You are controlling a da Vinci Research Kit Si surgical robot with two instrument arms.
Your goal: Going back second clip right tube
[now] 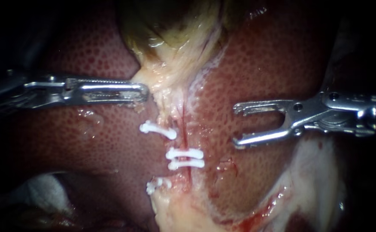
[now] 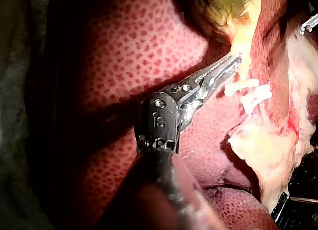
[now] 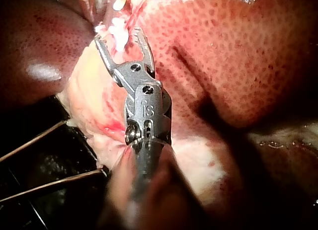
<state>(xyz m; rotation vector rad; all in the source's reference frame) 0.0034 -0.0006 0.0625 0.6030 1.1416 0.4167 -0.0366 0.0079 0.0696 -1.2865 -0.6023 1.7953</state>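
Two thin tubes run down the pale tissue between the liver lobes. The reddish right tube (image 1: 183, 124) carries two white clips (image 1: 186, 158) close together. Another white clip (image 1: 158, 130) crosses the left tube, and a fourth (image 1: 157, 185) sits lower down. My right instrument (image 1: 236, 124) hovers over the liver to the right of the clips, its jaws wide open and empty; in its wrist view the jaws (image 3: 119, 37) gape just short of the clips (image 3: 117, 27). My left instrument (image 1: 144, 92) is shut on pale tissue below the gallbladder (image 1: 171, 25), as the left wrist view (image 2: 235, 59) also shows.
Mottled red liver (image 1: 282, 64) flanks the tubes on both sides. Pale, bloody tissue (image 1: 312, 172) lies under the right instrument's shaft. White gauze (image 1: 40, 189) shows at the lower left. Thin coppery wires (image 3: 39, 160) cross a black surface beside the right instrument.
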